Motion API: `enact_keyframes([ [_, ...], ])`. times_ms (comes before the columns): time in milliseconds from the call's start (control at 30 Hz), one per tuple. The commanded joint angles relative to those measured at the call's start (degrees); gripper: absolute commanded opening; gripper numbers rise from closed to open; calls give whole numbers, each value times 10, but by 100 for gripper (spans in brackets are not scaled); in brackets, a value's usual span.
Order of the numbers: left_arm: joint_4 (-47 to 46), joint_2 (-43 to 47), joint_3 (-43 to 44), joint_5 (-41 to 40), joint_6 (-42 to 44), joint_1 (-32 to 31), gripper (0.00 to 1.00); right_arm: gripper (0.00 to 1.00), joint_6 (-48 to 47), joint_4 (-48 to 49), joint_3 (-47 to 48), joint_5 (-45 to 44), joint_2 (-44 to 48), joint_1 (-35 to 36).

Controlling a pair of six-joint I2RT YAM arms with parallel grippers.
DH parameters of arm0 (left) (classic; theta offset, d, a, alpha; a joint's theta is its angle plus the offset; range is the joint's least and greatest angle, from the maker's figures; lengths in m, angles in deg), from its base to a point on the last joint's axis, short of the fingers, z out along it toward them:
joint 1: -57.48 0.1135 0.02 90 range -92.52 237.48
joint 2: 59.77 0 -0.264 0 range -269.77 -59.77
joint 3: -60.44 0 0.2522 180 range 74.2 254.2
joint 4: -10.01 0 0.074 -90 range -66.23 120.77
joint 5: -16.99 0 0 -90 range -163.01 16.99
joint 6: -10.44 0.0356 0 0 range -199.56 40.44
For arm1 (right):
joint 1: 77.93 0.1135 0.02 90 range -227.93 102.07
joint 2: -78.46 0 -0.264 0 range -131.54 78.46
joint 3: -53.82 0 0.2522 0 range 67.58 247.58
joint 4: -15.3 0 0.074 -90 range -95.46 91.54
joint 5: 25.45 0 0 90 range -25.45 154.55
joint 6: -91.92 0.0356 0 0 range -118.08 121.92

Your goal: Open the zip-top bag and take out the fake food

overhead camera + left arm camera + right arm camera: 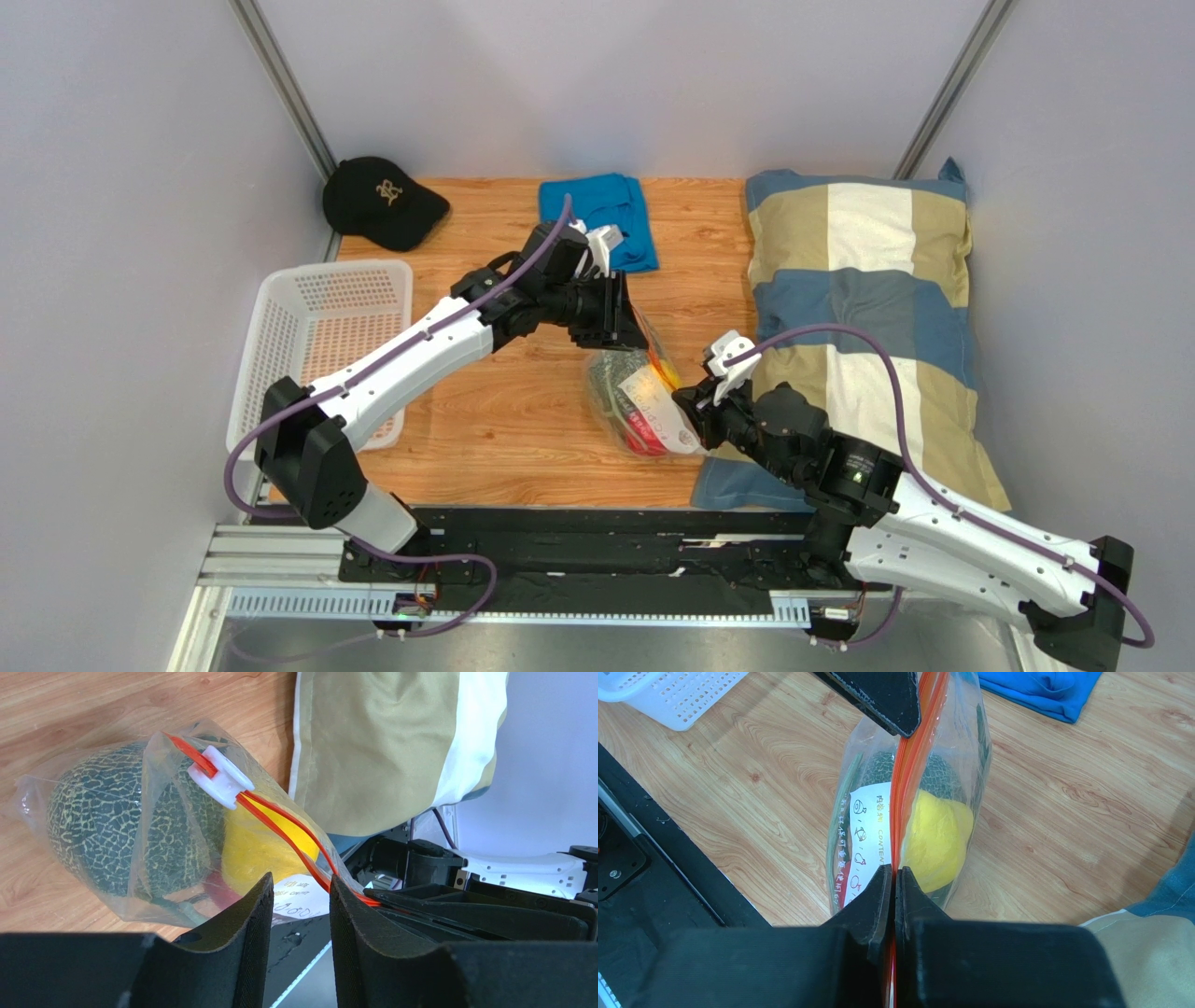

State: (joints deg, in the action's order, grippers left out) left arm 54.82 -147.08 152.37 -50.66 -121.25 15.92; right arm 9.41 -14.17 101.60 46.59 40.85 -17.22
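Note:
The zip-top bag (643, 402) lies mid-table with its orange-red zip strip (901, 805) stood up on edge. Inside are a grey-green netted ball (105, 822), a yellow fruit (263, 847) and a sliver of red fruit (221, 890). The white slider (221, 777) sits on the strip towards its far end. My right gripper (895, 875) is shut on the near end of the strip; it also shows in the top view (697, 409). My left gripper (300, 882) is open just above the bag's far end (617, 325), with the strip running past one fingertip and nothing held.
A white basket (326, 343) stands at the left. A black cap (382, 199) and a blue cloth (603, 217) lie at the back. A striped pillow (870, 308) fills the right side, close to the bag. A black rail (589, 539) runs along the near edge.

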Motion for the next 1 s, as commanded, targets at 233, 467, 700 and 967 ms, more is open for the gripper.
enact_keyframes([
  [233,-14,-32,25,-4,-22,-6,41,0,-8,23,24,-2,1,-1],
  [467,-17,-57,48,17,-40,-8,39,6,-5,13,45,21,-29,-2],
  [700,37,-45,74,-11,18,-9,0,62,81,-90,131,-24,-54,-2],
  [967,50,-32,80,17,21,-19,0,65,110,-149,221,-22,-144,-15],
])
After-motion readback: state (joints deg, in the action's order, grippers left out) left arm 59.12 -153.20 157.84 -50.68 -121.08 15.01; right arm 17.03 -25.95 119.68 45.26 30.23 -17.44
